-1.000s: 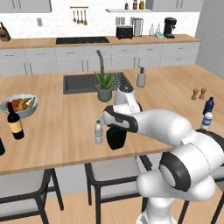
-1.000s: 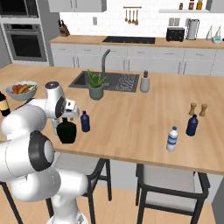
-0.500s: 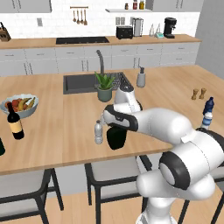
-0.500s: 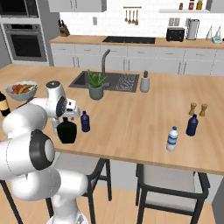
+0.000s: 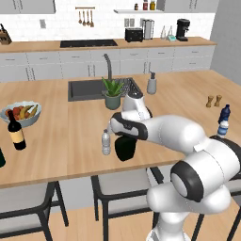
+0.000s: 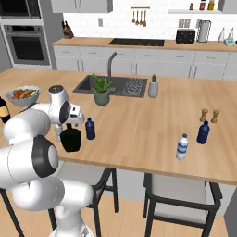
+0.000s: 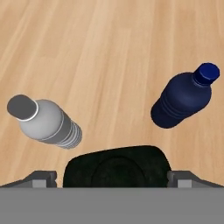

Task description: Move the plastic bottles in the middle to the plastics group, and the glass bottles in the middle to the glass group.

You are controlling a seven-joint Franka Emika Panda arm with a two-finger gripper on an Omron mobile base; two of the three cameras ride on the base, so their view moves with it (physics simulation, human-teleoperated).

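Here, the robot's pincer [image 7: 112,175] hangs directly above the squat, all-black glass flask bottle [image 5: 125,147] standing near the front edge of the wooden desk [image 5: 70,127], its jaws spread fully wide on either side of the flask's shoulders and closed on nothing. In the hand view, the small clear greyish plastic bottle with a dark grey cap [image 7: 43,122] stands just beside the flask on one side, the small dark navy plastic bottle [image 7: 186,96] near it on the other. Far to the left, a tall dark wine bottle with a tan label [image 5: 16,132] waits beside a bowl of fruit [image 5: 21,113]; far to the right, a slim bottle with a dark blue top and pale lower body [image 5: 223,121] marks the plastics corner. The flask looks rigid, smooth and probably heavier than its neighbours, likely slippery and breakable if dropped; its wide body nearly fills the open span, so a hold on the short neck or narrowest faces seems safest.
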